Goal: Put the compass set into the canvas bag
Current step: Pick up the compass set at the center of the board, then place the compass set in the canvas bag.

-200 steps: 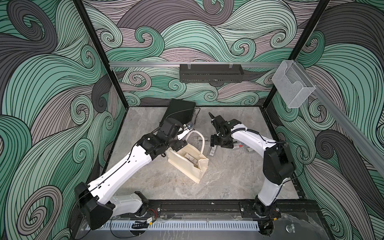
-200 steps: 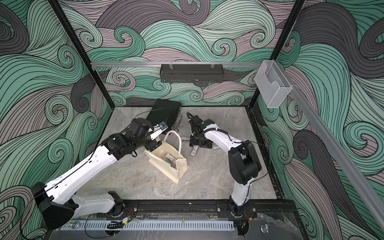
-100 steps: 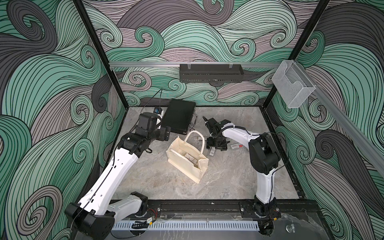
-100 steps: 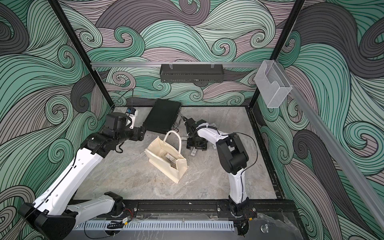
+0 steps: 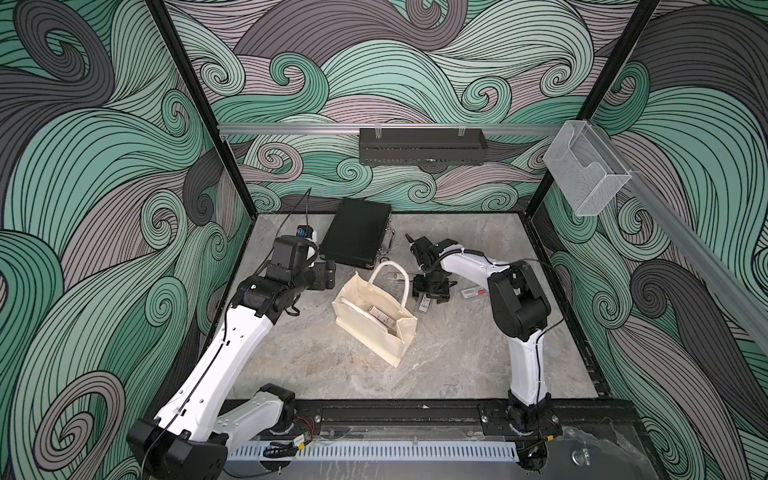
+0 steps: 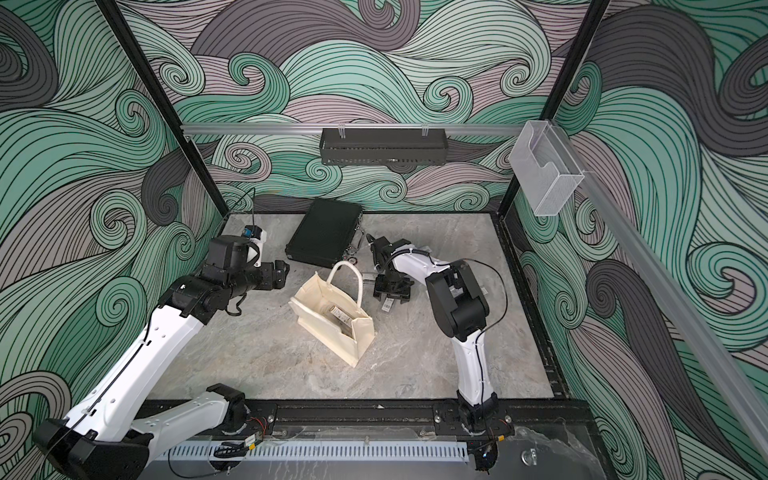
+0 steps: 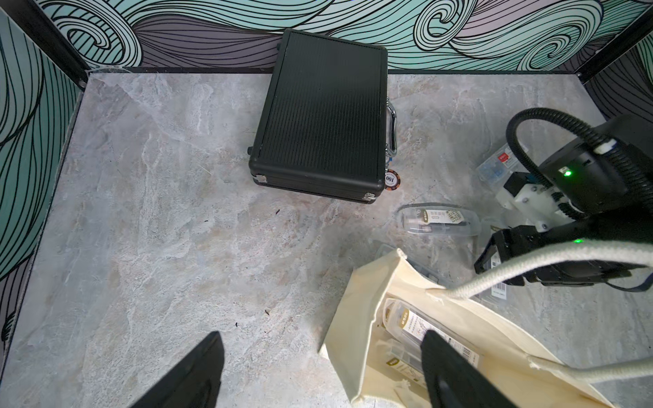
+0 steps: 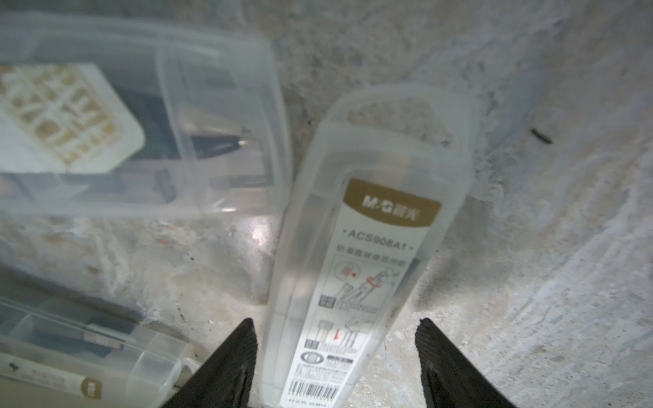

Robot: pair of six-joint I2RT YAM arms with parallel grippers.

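The canvas bag (image 5: pixel 374 322) stands open-mouthed in the middle of the counter (image 5: pixel 332 370), one white loop handle (image 5: pixel 392 272) arching up, and a labelled clear case (image 5: pixel 380 316) lies down inside it. Right beside the bag's handle end, the right jaws are low over the counter. The right wrist view has the close-up: the compass set (image 8: pixel 371 254), a clear plastic case with a gold-brown label and a barcode, lies flat on the counter outside the bag and runs straight in between the two black fingers (image 8: pixel 229 364). One finger sits hard by the case's edge, touching or not I can't tell. The other stands off, with a strip of bare counter showing between it and the case. So the jaws are partly open, straddling the case, with no squeeze on it. Two more clear cases lie near: one crosswise (image 8: pixel 141 123) just beyond, another (image 8: pixel 81 356) at the view's edge. Over at the bag's other side, the left jaws are spread wide and empty, one fingertip (image 7: pixel 456 371) over the bag's mouth and the other over bare counter. A black briefcase (image 5: pixel 357 239) lies shut and flat by the back wall.
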